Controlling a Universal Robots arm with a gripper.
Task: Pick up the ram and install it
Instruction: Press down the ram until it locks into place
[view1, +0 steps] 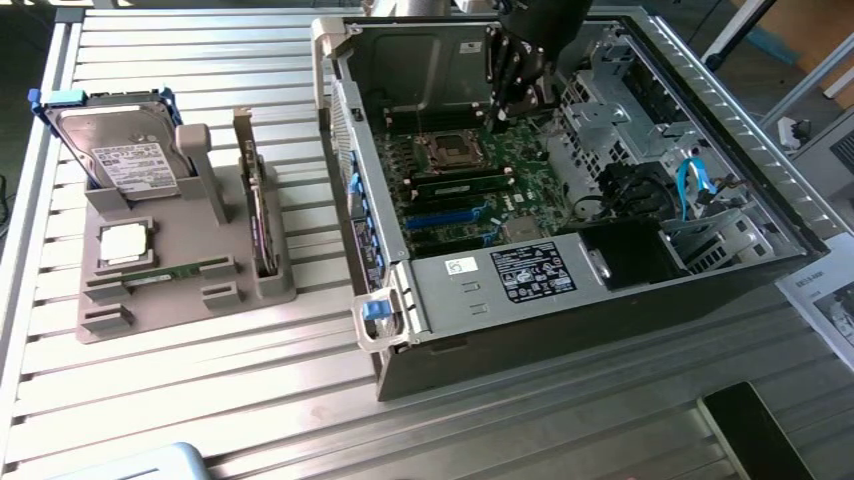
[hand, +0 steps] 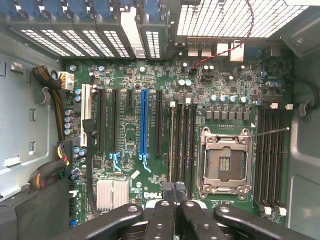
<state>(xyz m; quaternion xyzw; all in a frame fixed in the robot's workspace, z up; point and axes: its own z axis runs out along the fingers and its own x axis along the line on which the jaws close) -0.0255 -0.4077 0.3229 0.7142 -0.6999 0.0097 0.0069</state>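
One ram (view1: 461, 184), a thin green stick, sits on edge in a slot of the motherboard (hand: 125, 140) beside the processor socket (hand: 225, 162). In the wrist view this ram (hand: 171, 142) runs edge-on next to three empty black slots (hand: 186, 145). A second ram (view1: 180, 270) lies in the grey holder (view1: 134, 300) at the exterior view's left. My gripper (view1: 511, 115) hangs inside the open computer case (view1: 747, 150), above the board. Its fingers are shut, with nothing showing between them. My gripper (hand: 174, 187) is over the near end of the seated stick.
The holder also carries a hard drive (view1: 120, 150), an upright expansion card (view1: 254, 200) and a square silver processor chip (view1: 123, 243). Inside the case are the power supply (view1: 534, 272), a blue cable (view1: 690, 185), a wire bundle (hand: 50, 95) and another slot bank (hand: 270, 160).
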